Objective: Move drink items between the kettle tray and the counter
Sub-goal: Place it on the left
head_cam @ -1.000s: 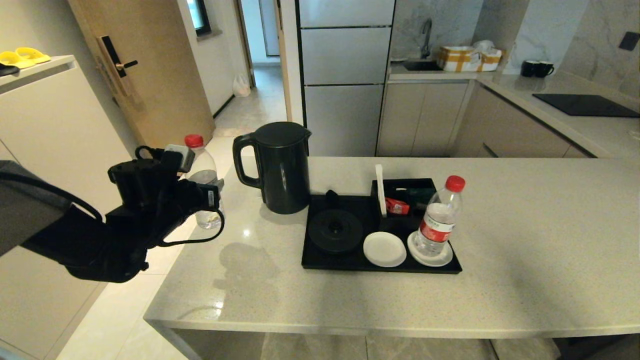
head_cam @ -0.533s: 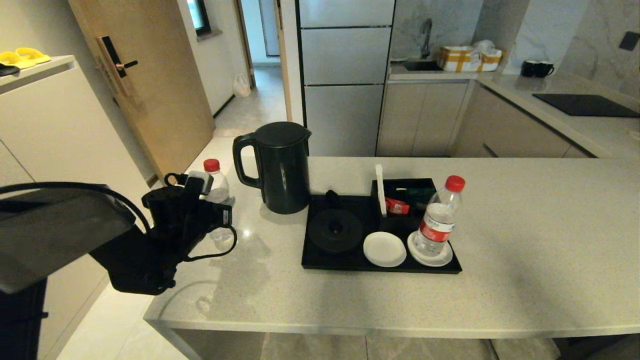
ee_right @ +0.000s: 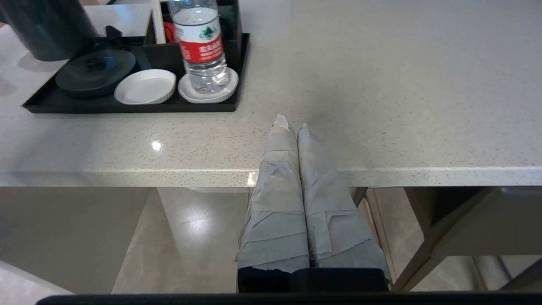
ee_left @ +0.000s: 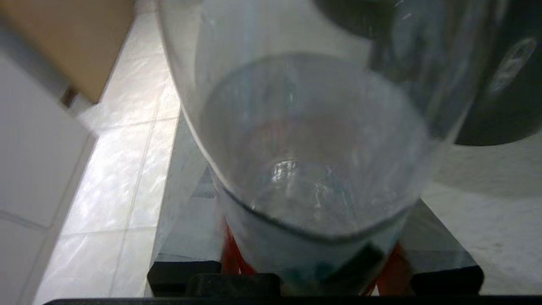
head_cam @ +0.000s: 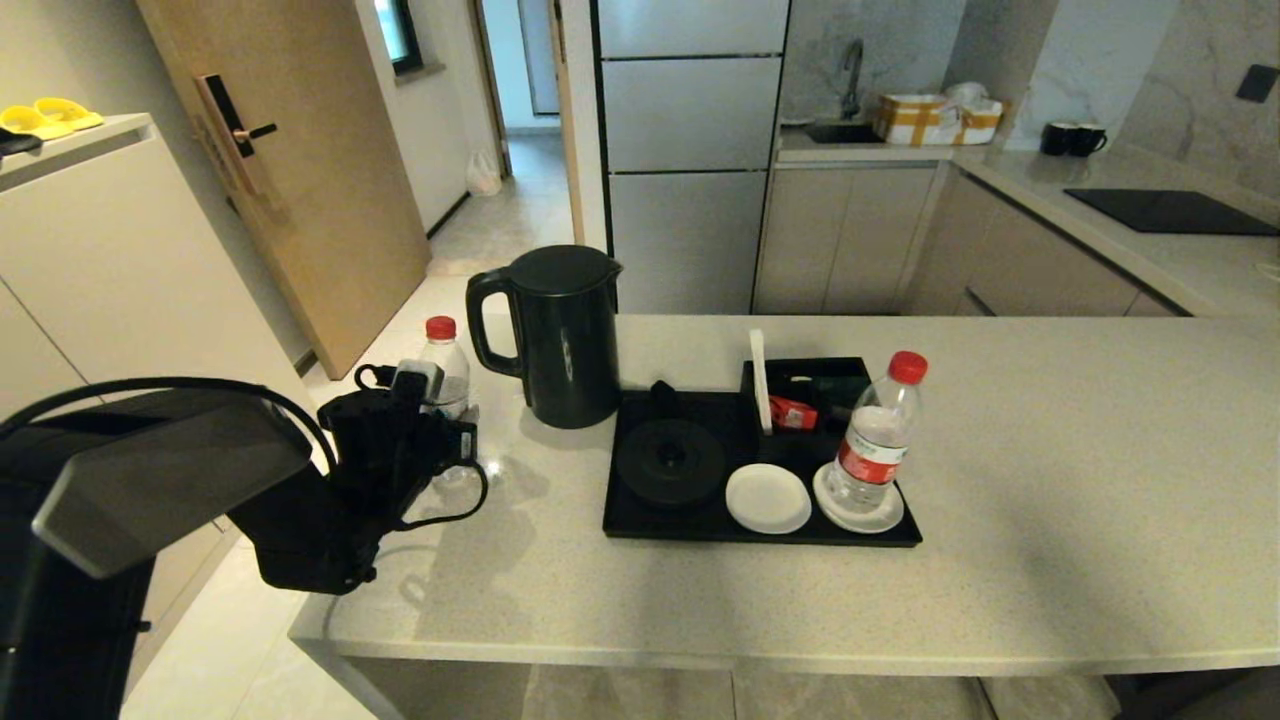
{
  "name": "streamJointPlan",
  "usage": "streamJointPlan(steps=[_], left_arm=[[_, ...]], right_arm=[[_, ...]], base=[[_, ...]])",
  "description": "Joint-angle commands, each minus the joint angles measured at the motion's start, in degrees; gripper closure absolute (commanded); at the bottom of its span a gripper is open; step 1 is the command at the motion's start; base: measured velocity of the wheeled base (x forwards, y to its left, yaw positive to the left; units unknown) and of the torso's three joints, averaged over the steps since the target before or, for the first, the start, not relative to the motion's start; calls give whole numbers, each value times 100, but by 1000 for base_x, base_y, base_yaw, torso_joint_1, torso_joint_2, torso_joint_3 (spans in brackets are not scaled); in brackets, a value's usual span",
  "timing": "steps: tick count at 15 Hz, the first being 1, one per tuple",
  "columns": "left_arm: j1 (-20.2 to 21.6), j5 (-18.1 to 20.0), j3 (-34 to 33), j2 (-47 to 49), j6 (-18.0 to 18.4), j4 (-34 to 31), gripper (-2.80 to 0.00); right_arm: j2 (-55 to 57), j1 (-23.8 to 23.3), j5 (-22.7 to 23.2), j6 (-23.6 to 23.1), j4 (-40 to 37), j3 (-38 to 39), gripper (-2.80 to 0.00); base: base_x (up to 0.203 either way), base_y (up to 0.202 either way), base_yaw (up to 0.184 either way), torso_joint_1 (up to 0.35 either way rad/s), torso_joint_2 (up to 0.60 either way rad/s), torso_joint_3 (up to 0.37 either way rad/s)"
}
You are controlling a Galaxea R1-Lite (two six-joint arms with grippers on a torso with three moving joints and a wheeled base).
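Left gripper [head_cam: 440,425] clasps upright water bottle [head_cam: 444,362] at counter [head_cam: 700,590] edge

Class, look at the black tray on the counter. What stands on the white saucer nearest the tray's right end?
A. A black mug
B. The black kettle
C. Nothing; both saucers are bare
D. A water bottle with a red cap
D. The red-capped water bottle stands upright on the right saucer of the tray, while the kettle sits on the counter beside it.

Two water bottles [head_cam: 443,370] [head_cam: 873,440], one kettle [head_cam: 560,335], one tray [head_cam: 640,525], two saucers [head_cam: 768,498] [head_cam: 885,518], one kettle base [head_cam: 670,461]
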State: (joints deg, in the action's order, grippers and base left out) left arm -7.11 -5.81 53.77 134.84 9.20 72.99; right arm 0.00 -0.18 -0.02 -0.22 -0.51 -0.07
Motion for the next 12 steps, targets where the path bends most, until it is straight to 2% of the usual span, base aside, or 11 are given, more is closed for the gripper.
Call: streamJointPlan(steps=[1,7,12], left_arm=[[61,-70,6,94,8,44,-280],[113,-398,-167,-16,2,378,-280],[104,-404,-438,-45,11,585,-280]], right_arm=[[-9,-7,10,-4,-2,7,0],[-9,-8,2,4,-2,-1,0],[-9,1,11,-4,-2,7,0]], base=[[0,0,0,0,0,0],[0,0,0,0,0,0],[0,0,0,0,0,0]])
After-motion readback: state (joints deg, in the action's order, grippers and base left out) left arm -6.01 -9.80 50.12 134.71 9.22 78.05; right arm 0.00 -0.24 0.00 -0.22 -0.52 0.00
